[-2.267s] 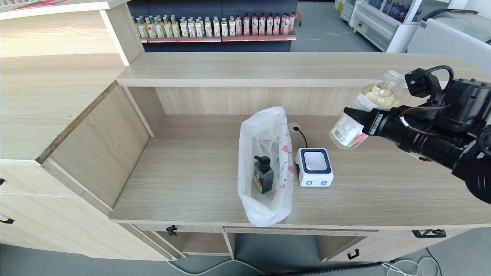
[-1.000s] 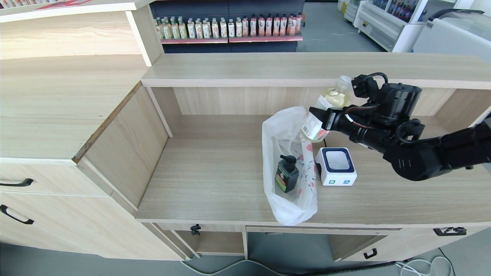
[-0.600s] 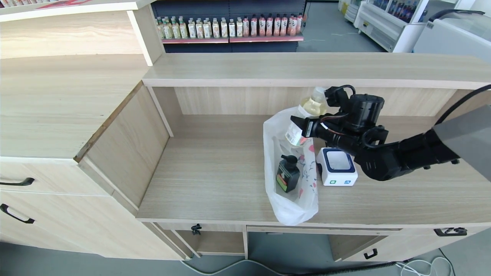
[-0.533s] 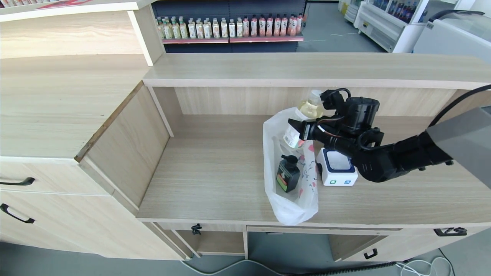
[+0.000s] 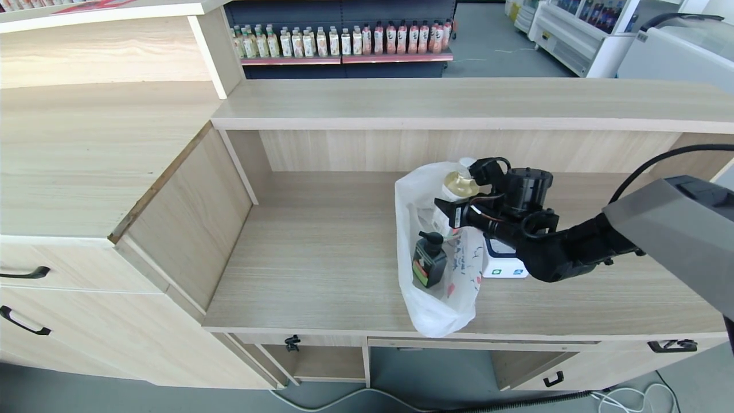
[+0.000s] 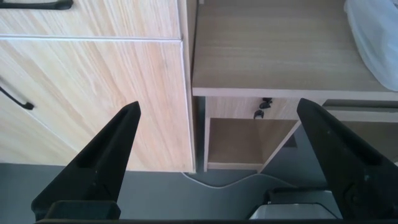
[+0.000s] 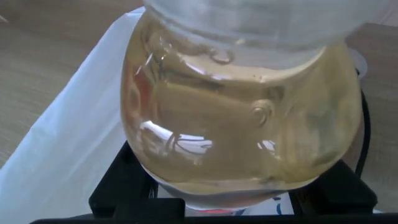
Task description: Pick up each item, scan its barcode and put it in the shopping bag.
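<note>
right gripper [image 5: 450, 215] – grips bottle [image 5: 459, 187] | head: in bag [image 5: 408, 198] mouth | wrist: yellowish liquid

A pale wood counter [image 5: 315, 258] fronts a grey floor [image 5: 493, 51], bottle shelves [image 5: 344, 43] and white freezers [image 5: 567, 34].

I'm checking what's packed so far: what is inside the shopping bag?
A dark pump bottle stands in the shopping bag, and the right gripper holds a drink bottle at its opening. Whatever lies under them is hidden by the bag's folds.

Pale wooden counter [image 5: 321, 258], raised ledge [image 5: 459, 103] behind, shelved drink bottles [image 5: 344, 41] (far aisle), white freezer [image 5: 567, 34] at right
</note>
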